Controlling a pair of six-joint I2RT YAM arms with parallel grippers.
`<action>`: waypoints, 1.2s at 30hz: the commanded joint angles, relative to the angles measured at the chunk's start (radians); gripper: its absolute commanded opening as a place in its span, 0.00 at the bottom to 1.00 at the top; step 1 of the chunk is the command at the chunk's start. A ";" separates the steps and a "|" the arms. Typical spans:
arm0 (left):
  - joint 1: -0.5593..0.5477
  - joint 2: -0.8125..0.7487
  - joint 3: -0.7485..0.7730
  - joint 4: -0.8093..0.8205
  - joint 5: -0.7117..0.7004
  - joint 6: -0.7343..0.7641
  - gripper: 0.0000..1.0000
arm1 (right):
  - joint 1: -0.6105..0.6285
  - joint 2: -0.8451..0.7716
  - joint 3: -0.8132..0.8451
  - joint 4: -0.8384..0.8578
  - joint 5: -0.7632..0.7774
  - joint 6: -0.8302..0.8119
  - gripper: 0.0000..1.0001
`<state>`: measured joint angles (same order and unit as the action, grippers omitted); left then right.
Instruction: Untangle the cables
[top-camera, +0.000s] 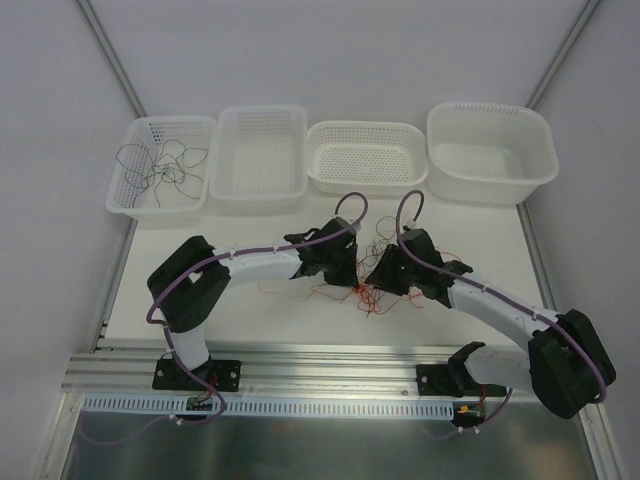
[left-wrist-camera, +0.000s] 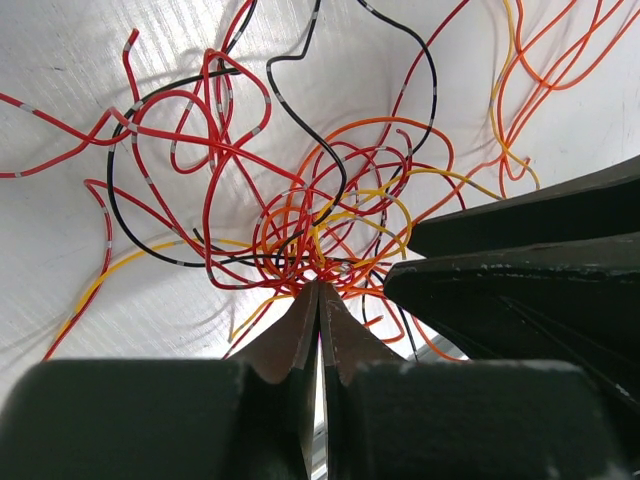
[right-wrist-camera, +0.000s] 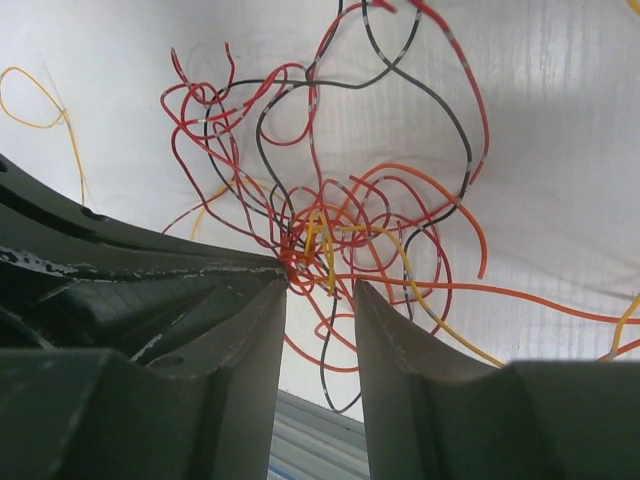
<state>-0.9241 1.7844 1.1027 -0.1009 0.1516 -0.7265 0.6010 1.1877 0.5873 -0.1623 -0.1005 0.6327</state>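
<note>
Cables (top-camera: 370, 300): from above, a loose red-orange knot on the table (top-camera: 240, 315) near its front edge, right between the left gripper (top-camera: 352, 283) and the right gripper (top-camera: 373, 283), both tipped down into it. Farther back, a row of white baskets (top-camera: 365, 128); in the leftmost basket (top-camera: 172, 121), a few dark strands.

From the left wrist: fingers (left-wrist-camera: 290, 340) pressed together, tip right at the heart of the knot, apparently nipping a few strands there. Red, orange, yellow and black loops fanning out beyond. Right gripper's dark fingers just beside, on the right.

From the right wrist: fingers (right-wrist-camera: 400, 330) standing apart, straddling the knot's near edge, thin red loops in the gap, clamped on nothing yet.

Step in hand, by the look of it: getting a two-handed hold on the cables to tease one free. Next move probably calls for closing the right fingers on a single strand a little away from the left pinch. After that, drawing the two apart slowly, with an eye on the knot tightening instead of loosening.
</note>
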 joint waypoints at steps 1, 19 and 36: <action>-0.012 -0.019 -0.009 0.017 -0.015 -0.019 0.00 | 0.006 0.022 0.032 0.030 0.027 0.016 0.37; -0.010 -0.181 -0.214 0.139 -0.147 -0.238 0.54 | 0.017 0.090 -0.023 0.158 -0.014 0.022 0.01; -0.005 -0.149 -0.233 0.236 -0.270 -0.350 0.41 | 0.037 0.079 -0.053 0.245 -0.065 0.041 0.01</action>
<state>-0.9237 1.6241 0.8536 0.1005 -0.0620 -1.0660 0.6315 1.3045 0.5400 0.0357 -0.1474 0.6754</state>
